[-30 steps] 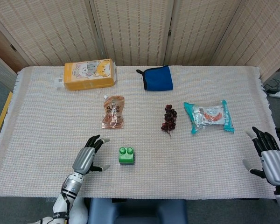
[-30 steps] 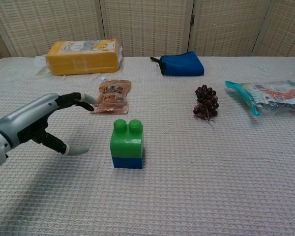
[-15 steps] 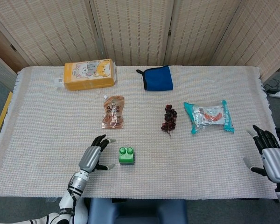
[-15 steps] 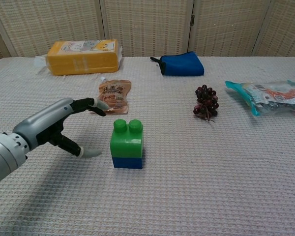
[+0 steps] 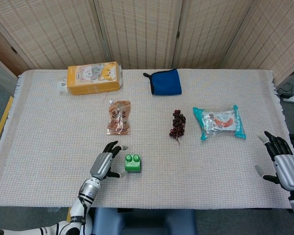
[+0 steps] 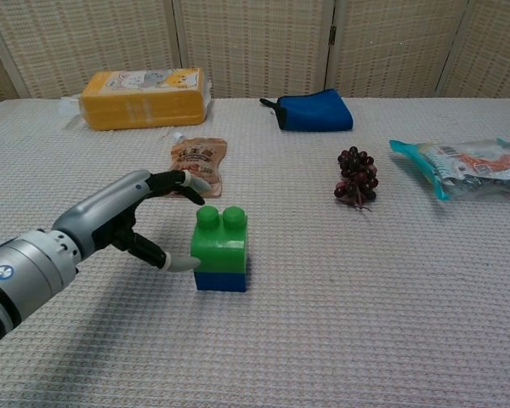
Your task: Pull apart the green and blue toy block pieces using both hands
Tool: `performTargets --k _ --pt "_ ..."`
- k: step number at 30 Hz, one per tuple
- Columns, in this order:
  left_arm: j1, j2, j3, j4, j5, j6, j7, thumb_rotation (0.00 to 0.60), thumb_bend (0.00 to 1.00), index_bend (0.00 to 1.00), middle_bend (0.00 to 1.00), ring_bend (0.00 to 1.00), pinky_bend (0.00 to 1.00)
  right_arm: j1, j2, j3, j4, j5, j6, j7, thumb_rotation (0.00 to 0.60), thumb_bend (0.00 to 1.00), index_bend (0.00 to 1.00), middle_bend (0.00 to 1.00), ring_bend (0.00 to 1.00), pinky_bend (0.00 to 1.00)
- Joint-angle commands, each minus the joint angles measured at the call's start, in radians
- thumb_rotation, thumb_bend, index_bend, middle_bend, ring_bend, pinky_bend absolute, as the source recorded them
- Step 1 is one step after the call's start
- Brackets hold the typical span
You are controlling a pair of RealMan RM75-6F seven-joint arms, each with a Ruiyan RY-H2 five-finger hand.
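Woven cloth covered the table (image 5: 49, 147), where the green block (image 6: 220, 240) sat joined on the blue block (image 6: 219, 280) near the front edge. Just beside it, the left hand (image 6: 134, 219) spread its fingers (image 6: 183, 263), holding nothing. Far right, the right hand (image 5: 283, 165) hung empty, fingers apart, partly cut off.

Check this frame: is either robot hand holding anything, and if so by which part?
Nothing is held. The left robot hand is open beside the green and blue block, not closed on it. The right robot hand is open near the table's edge.
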Motion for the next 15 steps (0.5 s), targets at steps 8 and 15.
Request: performTargets --k 8,15 --pt "-0.015 -0.039 -0.001 0.046 -0.016 -0.015 -0.025 0.600 0.21 0.26 0.33 0.04 0.00 -0.001 0.002 0.002 0.001 0.005 0.004 0.002 0.600 0.38 0.00 0.00 0.00 0.00" --pt "-0.023 -0.059 -0.006 0.063 -0.005 -0.006 -0.045 0.600 0.21 0.27 0.34 0.04 0.00 -0.001 0.004 0.004 0.005 0.007 0.005 0.009 0.600 0.38 0.00 0.00 0.00 0.00"
